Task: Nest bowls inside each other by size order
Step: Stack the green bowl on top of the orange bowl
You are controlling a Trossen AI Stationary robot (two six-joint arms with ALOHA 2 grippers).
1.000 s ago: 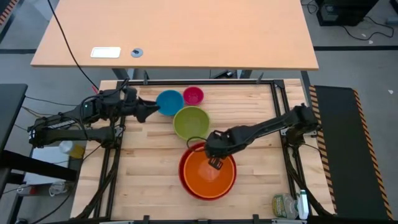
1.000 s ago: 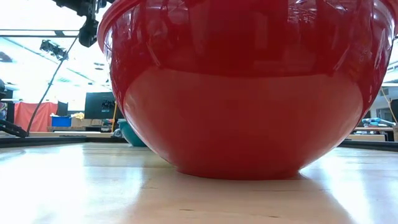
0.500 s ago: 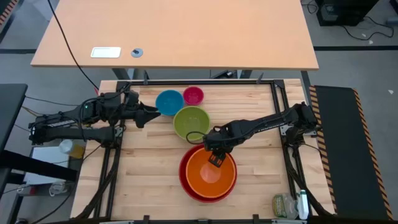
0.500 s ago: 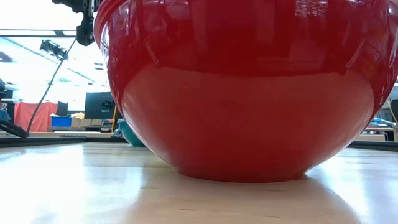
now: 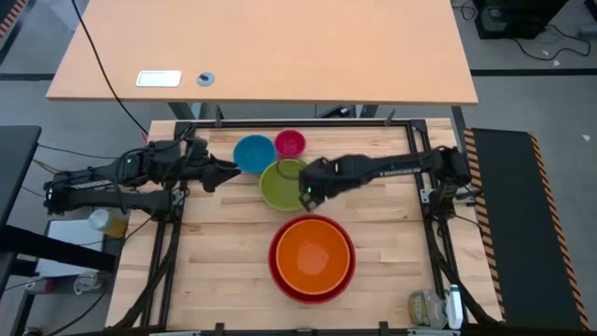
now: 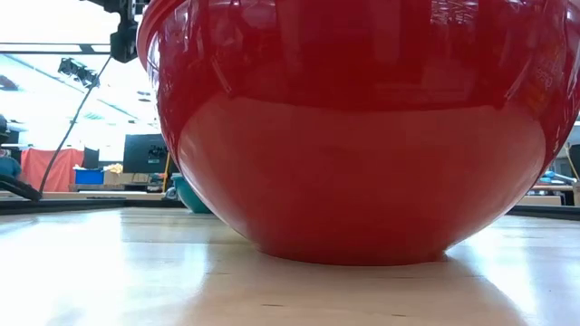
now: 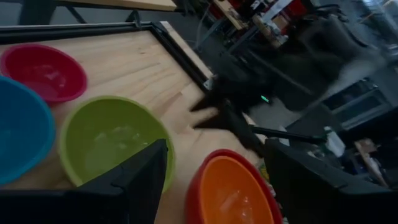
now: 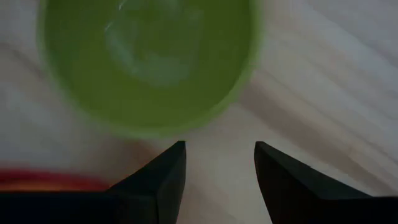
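The orange bowl (image 5: 312,258) sits nested in the red bowl (image 5: 278,271), which stands on the table's near middle and fills the low view (image 6: 353,127). Behind them the lime green bowl (image 5: 284,185), the blue bowl (image 5: 253,154) and the magenta bowl (image 5: 290,144) each stand on the table. My right gripper (image 5: 306,194) hovers open over the green bowl's near right rim; in its wrist view the green bowl (image 8: 149,62) lies just ahead of the gripper (image 8: 217,163). My left gripper (image 5: 224,174) waits open, left of the blue bowl.
A black metal frame (image 5: 410,149) edges the wooden table. Bare wood lies left and right of the red bowl. A bottle (image 5: 427,308) lies at the near right corner. A larger desk (image 5: 261,47) stands beyond the far edge.
My right gripper has let go of the orange bowl's far rim, risen out of it and gone toward the far edge to the green bowl. The orange bowl now sits level in the red bowl, which has shifted slightly.
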